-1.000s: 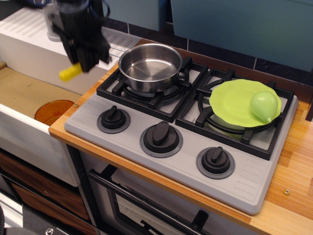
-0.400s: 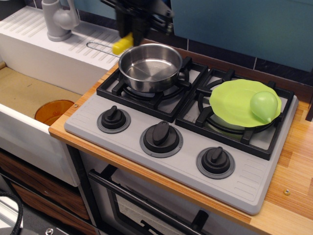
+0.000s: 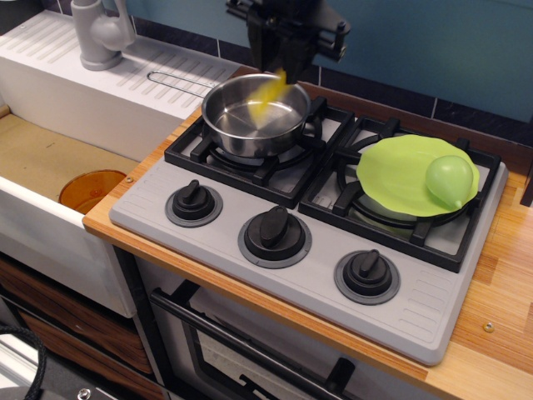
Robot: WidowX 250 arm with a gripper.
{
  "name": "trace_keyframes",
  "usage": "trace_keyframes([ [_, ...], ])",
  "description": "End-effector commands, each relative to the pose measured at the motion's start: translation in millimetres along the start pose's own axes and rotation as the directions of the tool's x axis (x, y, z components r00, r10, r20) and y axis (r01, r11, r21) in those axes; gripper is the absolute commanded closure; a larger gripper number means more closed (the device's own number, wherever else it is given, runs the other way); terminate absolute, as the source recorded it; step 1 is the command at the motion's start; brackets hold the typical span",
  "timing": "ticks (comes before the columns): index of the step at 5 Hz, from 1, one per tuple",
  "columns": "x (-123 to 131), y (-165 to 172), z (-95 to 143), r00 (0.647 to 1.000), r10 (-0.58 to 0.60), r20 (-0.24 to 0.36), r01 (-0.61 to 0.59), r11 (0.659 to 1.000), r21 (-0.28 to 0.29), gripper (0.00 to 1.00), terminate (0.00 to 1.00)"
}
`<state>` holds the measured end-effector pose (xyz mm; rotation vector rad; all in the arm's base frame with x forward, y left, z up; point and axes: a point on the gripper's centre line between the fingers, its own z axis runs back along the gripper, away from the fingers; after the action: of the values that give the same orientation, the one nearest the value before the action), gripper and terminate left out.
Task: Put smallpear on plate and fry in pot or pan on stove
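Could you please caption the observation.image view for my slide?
Pincer above pot, blurred fry below it; pear on plate.

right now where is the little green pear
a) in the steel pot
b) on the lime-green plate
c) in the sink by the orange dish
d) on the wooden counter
b: the pear rests on the right side of the lime-green plate, which lies over the right burner of the stove.

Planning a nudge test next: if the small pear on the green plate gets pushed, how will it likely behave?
The smallpear looks rounded and smooth, so it would probably roll, curving toward its pointed tip. It sits near the edge of the thin plate, so a push could send it off. Likely light.
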<state>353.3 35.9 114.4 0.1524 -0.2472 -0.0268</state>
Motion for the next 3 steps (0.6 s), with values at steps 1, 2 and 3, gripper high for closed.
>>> trace_keyframes([
  [1,27,21,9,0.997,-0.035,0.071,0.035,0.999,0.004,0.00,0.00],
  [2,21,21,12,0.997,-0.035,0.065,0.034,0.999,0.019,0.00,0.00],
  [3,10,4,20,0.998,-0.017,0.059,0.015,0.999,0.042,0.00,0.00],
])
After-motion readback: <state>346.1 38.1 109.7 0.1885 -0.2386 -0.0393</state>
